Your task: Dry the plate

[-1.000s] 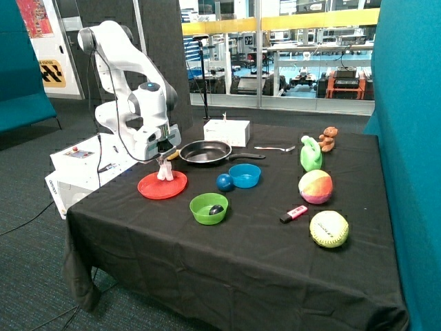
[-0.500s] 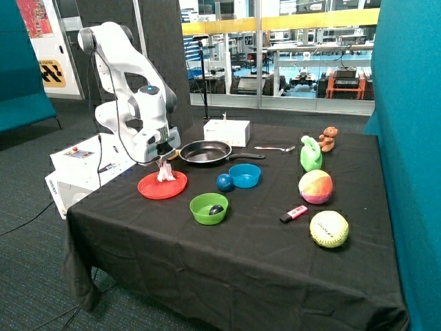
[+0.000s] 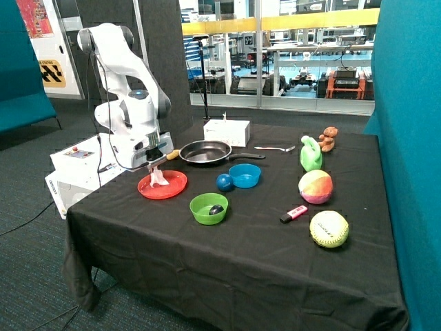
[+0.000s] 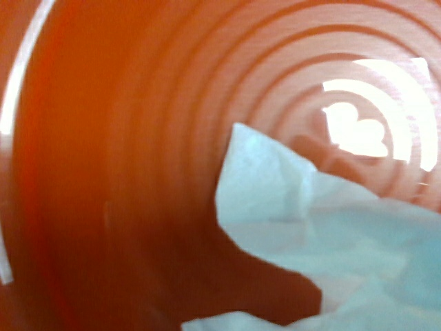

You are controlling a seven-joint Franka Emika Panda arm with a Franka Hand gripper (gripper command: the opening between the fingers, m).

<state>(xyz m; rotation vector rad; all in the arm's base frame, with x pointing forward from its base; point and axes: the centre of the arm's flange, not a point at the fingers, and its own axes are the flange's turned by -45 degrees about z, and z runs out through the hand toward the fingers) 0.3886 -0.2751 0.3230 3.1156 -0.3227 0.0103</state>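
Observation:
The red-orange plate (image 3: 173, 188) lies flat on the black tablecloth near the table corner closest to the robot base. My gripper (image 3: 154, 165) hangs just above the plate's rim on the base side, shut on a white tissue (image 3: 159, 178) whose lower end rests on the plate. In the wrist view the plate (image 4: 103, 138) fills the picture with its ridged rings, and the crumpled tissue (image 4: 331, 227) lies against it. The fingers are hidden in the wrist view.
A black frying pan (image 3: 205, 152) and a white box (image 3: 227, 131) sit behind the plate. A green bowl (image 3: 209, 207), a blue bowl (image 3: 244, 175) and a blue ball (image 3: 224, 182) sit beside it. Two balls (image 3: 315, 187), a green jug (image 3: 311, 155) and a spoon (image 3: 275, 148) lie further off.
My gripper has slid the tissue across the plate, from the side near the frying pan toward the rim on the robot-base side. The plate has stayed in place.

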